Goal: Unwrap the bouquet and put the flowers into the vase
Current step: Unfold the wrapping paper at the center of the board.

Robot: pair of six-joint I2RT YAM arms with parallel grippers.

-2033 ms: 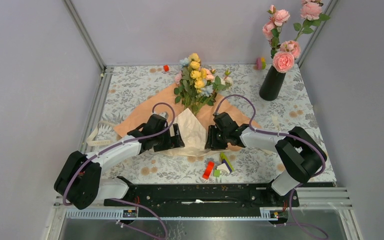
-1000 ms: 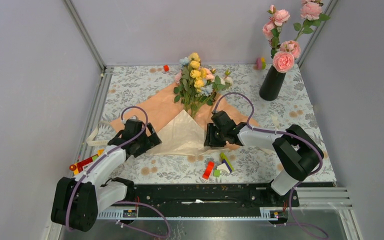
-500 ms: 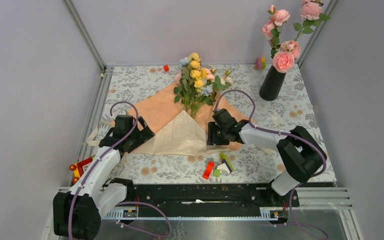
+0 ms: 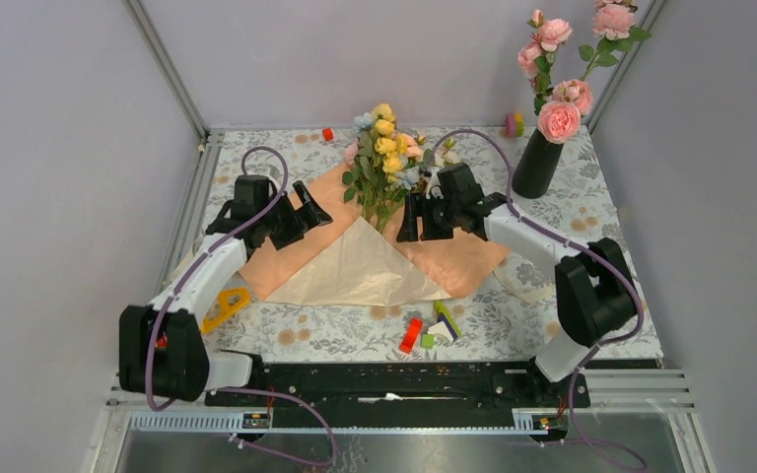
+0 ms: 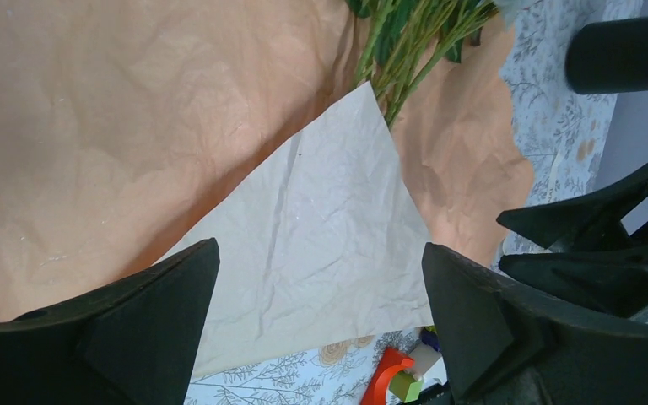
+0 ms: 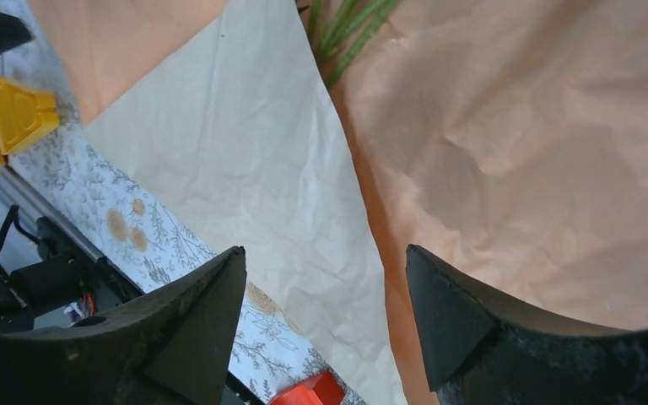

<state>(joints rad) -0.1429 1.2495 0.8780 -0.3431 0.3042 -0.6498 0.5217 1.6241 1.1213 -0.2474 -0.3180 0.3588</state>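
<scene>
The bouquet lies unwrapped. Its flowers (image 4: 386,153) rest at the far middle of the table, and their green stems (image 5: 396,51) (image 6: 346,34) lie on the spread peach paper (image 4: 301,232) with a cream sheet (image 4: 360,268) on top. My left gripper (image 4: 313,205) hovers open just left of the stems, with nothing between its fingers (image 5: 160,316). My right gripper (image 4: 414,227) stands open just right of the stems, over the peach paper, also empty. The black vase (image 4: 537,163) stands at the far right with tall pink roses (image 4: 558,120) in it.
Small toy blocks (image 4: 426,330) lie near the front edge below the paper. A yellow toy (image 4: 225,304) sits at the left beside my left arm. A white ribbon (image 4: 522,281) lies right of the paper. A red block (image 4: 327,133) and a small toy (image 4: 514,124) sit by the back wall.
Both grippers moved from the paper's near edge up toward the stems. The paper now lies with its near corner folded toward the stems. The right gripper's jaws widened.
</scene>
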